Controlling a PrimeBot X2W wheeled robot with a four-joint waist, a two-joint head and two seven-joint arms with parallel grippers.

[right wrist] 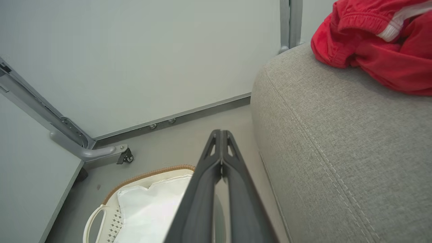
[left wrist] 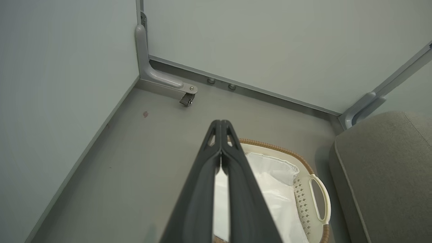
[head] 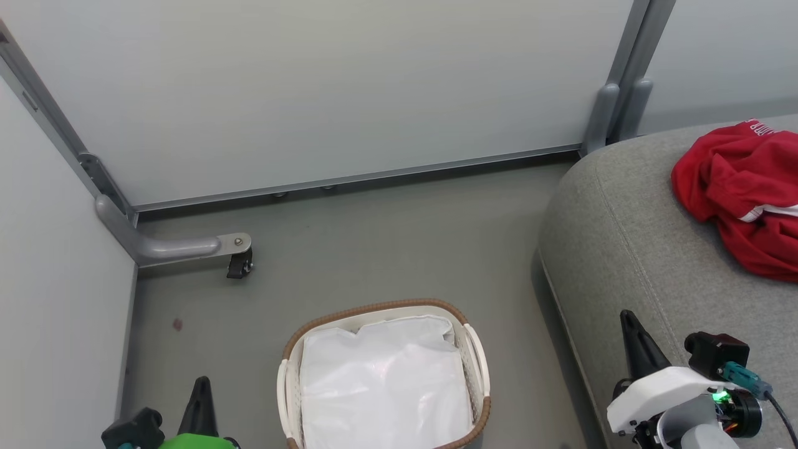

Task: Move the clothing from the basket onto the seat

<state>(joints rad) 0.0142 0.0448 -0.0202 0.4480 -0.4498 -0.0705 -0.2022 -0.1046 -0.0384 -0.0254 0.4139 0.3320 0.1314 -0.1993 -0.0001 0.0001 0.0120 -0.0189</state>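
The right edge cuts off the red clothing (head: 742,187), and its white letters (head: 762,129) are too small to read. The bottom edge cuts off the basket (head: 374,307). My left fingers (left wrist: 199,189) hide part of it in the left wrist view.

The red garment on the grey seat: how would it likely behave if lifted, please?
Probably floppy: the bright red fabric garment lies crumpled in folds on the grey upholstered seat. Likely light, being thin cloth; it should drape, not roll.
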